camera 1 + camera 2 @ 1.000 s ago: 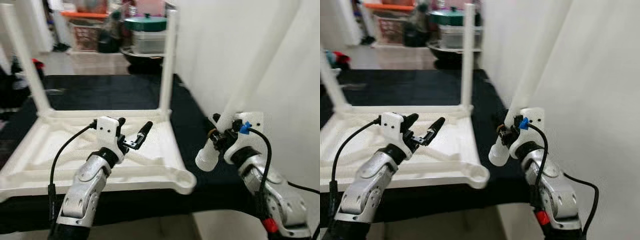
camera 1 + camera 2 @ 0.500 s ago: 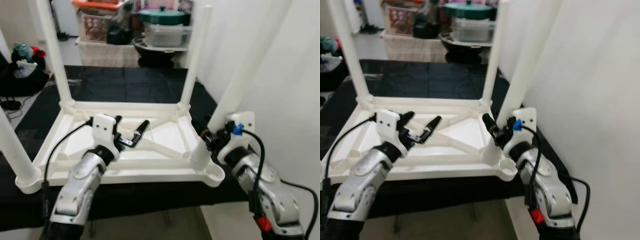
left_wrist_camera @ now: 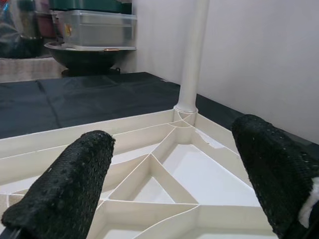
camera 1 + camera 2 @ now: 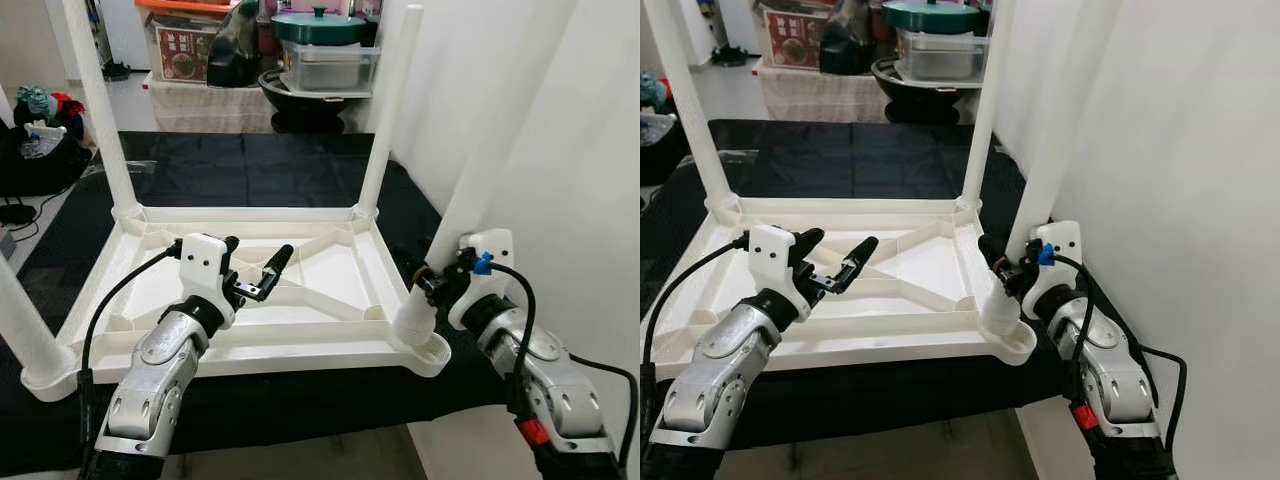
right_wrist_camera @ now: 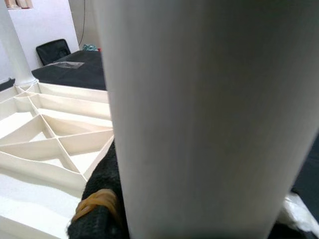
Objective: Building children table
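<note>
My right end effector (image 4: 432, 287) has lowered the long white plastic leg (image 4: 480, 170) onto the upturned white tabletop's (image 4: 330, 255) corner socket, clamped on it; left end effector (image 4: 256, 272) hovers open, empty.

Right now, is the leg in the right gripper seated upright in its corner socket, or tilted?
Tilted. The leg leans away from the tabletop; its foot meets the near-right socket in the right gripper. Full seating: cannot tell.

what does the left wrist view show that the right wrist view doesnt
Left wrist alone: the left gripper, its black fingers spread open and empty, an upright far corner leg, and the grey lidded bin behind. Right wrist alone: the white leg close up, held against a black finger. Both: the upturned tabletop's ribbed underside on the black mat.
</note>
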{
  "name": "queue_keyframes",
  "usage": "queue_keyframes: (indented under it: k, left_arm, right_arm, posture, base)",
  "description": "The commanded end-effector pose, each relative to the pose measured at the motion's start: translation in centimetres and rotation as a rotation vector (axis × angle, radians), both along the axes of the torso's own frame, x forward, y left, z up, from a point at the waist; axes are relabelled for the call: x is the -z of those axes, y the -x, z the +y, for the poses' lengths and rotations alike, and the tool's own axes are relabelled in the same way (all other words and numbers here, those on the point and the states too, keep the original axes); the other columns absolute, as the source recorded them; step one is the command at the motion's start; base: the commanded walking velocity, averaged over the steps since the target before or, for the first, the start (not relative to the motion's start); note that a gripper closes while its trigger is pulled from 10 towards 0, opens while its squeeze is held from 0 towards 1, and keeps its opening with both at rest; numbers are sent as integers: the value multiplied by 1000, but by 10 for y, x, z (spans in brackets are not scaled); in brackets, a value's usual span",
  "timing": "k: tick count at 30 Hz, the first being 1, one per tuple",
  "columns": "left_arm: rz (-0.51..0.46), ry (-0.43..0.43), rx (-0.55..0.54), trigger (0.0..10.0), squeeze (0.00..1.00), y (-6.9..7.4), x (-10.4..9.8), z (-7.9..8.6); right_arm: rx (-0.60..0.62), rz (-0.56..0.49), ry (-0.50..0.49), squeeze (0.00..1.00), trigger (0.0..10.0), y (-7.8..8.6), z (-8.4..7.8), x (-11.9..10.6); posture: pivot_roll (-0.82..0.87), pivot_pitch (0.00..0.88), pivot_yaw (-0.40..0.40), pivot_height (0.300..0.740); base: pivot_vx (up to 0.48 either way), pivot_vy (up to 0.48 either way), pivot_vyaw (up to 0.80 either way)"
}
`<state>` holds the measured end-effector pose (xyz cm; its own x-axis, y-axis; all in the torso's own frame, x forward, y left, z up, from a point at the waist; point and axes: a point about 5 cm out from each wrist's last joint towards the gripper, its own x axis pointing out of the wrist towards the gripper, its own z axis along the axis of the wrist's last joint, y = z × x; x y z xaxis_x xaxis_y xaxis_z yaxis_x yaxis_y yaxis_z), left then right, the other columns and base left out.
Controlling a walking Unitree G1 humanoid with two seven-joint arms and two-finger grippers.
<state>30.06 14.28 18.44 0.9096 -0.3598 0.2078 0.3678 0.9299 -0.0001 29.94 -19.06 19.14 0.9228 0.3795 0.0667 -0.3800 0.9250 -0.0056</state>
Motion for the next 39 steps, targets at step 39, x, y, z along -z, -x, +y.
queue_keyframes:
  k: [39]
  left_arm:
    - [8, -28, 13, 10000, 0, -4, 0, 3]
  right_arm:
    - [25, 132, -42, 0, 10000, 17, -13, 54]
  posture:
    - [82, 0, -71, 740]
  base:
    - [0, 0, 0]
